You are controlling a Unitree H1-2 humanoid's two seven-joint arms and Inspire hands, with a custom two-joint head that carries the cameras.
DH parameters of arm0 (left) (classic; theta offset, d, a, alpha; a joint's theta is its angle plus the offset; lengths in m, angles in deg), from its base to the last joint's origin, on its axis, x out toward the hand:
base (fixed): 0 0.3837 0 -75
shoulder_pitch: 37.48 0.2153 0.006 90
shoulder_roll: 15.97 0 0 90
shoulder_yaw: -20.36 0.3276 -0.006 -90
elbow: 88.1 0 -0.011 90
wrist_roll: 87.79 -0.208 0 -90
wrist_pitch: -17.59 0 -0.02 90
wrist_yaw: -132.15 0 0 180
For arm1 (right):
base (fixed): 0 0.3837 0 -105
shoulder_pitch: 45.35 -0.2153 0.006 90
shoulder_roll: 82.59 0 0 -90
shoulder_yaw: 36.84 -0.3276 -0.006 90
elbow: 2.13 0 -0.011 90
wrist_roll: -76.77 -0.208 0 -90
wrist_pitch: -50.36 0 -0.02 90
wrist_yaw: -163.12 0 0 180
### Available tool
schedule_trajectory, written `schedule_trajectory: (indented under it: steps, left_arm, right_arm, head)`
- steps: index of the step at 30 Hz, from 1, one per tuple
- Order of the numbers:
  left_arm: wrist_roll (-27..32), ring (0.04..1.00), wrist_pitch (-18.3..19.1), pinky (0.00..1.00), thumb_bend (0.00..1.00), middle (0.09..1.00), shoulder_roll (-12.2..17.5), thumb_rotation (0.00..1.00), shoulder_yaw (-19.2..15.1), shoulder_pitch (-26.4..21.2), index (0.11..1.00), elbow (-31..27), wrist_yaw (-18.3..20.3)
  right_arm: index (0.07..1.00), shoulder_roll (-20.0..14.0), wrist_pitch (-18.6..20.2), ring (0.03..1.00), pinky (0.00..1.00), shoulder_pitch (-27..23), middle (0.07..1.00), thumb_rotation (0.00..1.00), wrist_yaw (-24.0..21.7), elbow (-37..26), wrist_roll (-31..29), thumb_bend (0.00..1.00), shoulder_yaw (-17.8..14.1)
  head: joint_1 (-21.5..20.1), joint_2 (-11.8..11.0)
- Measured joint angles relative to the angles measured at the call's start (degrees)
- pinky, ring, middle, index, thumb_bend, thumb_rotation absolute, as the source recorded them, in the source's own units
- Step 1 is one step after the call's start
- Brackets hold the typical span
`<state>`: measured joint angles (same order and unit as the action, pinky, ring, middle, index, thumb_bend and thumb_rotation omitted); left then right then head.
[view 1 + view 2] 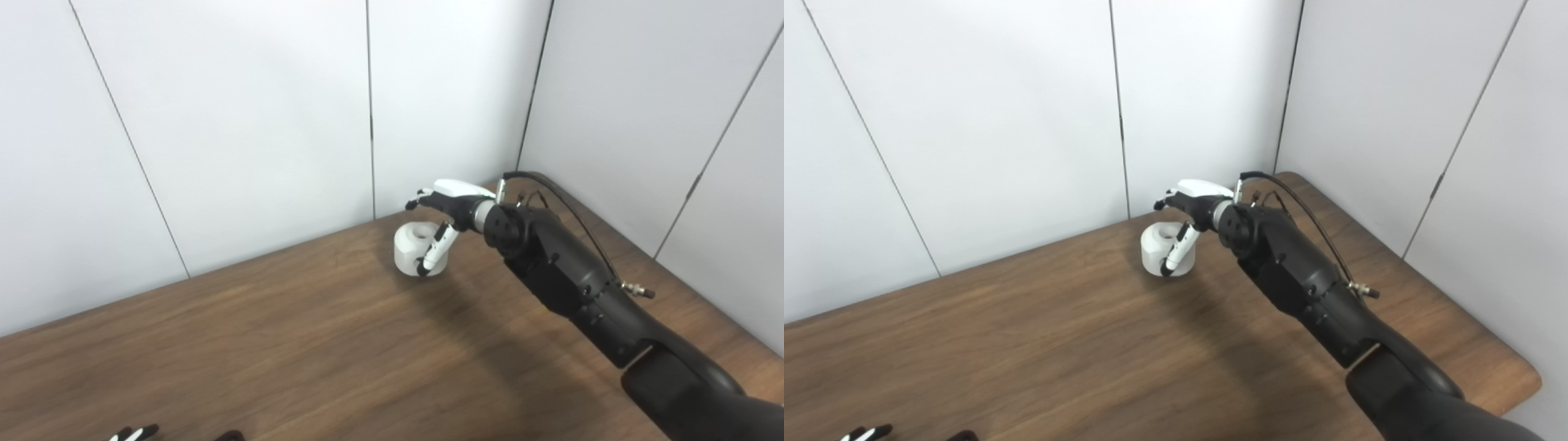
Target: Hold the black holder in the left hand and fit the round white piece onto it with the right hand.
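The round white piece (411, 250) stands on the wooden table (306, 343) near the back wall, with a hole in its top. My right hand (442, 215) is at the piece with its fingers apart. The thumb (433, 252) hangs down against the piece's near right side, and the other fingers (418, 199) reach out above its far side without closing on it. Only the fingertips of my left hand (133, 433) show at the bottom edge. A small dark shape (230, 436) beside them may be the black holder, but it is mostly cut off.
White wall panels (257, 122) close off the table at the back and right, close behind the white piece. The table's rounded right corner (1528, 375) shows in the right eye view. My black right forearm (569, 282) crosses the right part of the table.
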<state>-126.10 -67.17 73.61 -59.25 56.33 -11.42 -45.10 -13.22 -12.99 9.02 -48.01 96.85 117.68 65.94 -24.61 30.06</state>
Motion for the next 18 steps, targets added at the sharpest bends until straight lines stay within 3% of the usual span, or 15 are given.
schedule_trajectory:
  steps: [18]
  left_arm:
    - [0.01, 0.964, 0.04, 1.00, 0.52, 0.870, 0.01, 0.04, -0.37, 1.30, 0.481, -1.36, 0.53]
  right_arm:
    - [0.917, -0.52, -0.17, 1.000, 1.00, -1.45, 0.993, 0.24, 0.01, 3.55, 0.25, 1.00, 1.98]
  head:
    - [0.09, 0.88]
